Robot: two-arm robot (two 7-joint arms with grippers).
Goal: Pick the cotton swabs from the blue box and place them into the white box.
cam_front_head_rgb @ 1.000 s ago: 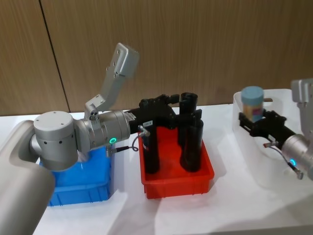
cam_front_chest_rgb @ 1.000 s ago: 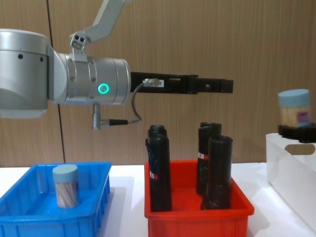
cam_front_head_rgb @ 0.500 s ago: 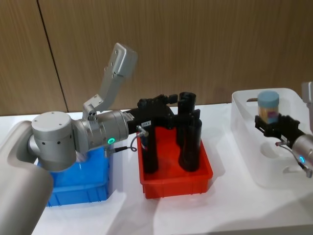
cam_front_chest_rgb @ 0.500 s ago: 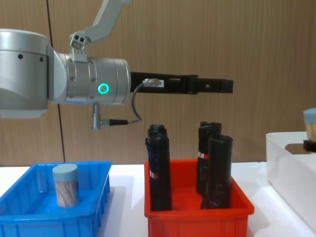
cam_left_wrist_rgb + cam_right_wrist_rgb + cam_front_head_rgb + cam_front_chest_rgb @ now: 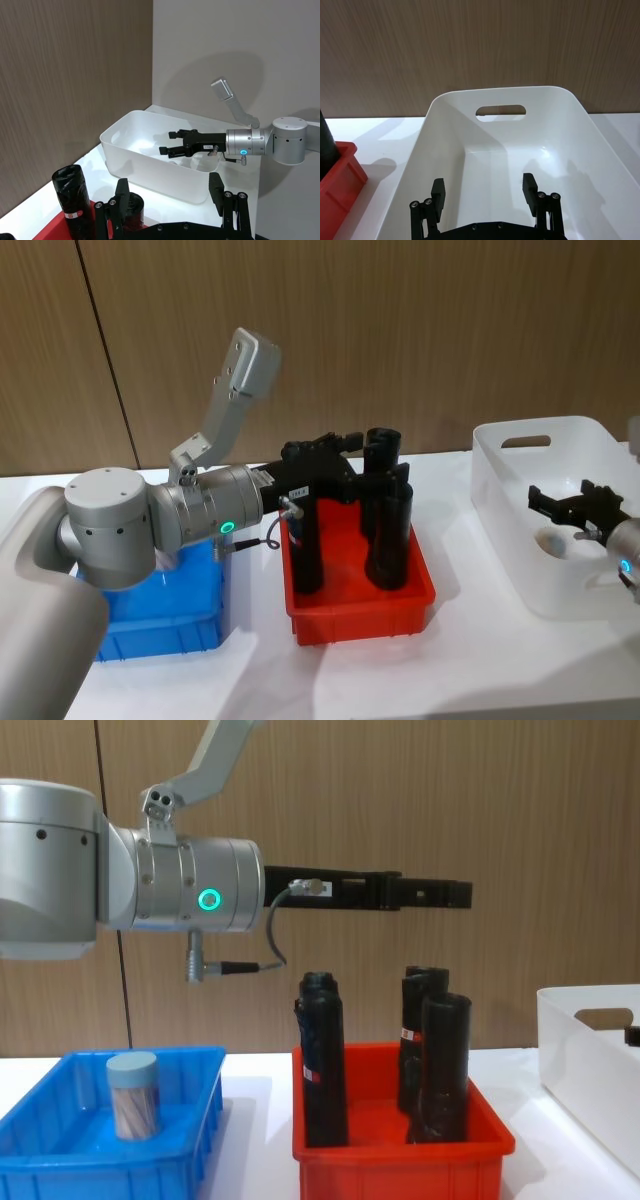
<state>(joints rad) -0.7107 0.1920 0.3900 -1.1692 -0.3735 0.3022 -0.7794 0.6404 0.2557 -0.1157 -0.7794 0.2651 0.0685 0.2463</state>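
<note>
Right gripper point(image 5: 483, 184) sits low inside the white box point(image 5: 575, 1060), fingers spread, nothing between them. Half a second ago it held a blue-lidded swab jar above the middle of that box. A second ago the same jar was higher, over the box's left wall. So the change is a lowering and a release.

Dropped jar itself only partly made out now. The right wrist view has bare floor ahead of the fingers, so the jar is probably under or behind the gripper. Upright or tipped: cannot tell.

Second jar point(image 5: 133, 1095) stands upright in the blue box point(image 5: 100, 1175), a little right of centre, untouched and in the same spot as in the earlier chest views.

Left gripper point(image 5: 167, 186) has not moved. It hangs high over the red bin point(image 5: 400, 1170), fingers apart and empty, above the black tubes point(image 5: 322, 1060).

Meaning for the task, as a judgement: one transfer looks finished and one jar is left to fetch.

- Right gripper needs to lift clear of the white box's walls first.
- The blue box is on the robot's left, with the red bin between it and the white box.
- A right-arm reach would have to pass over the tall tubes and past the parked left arm.
- Knocking a tube is the main risk.
</note>
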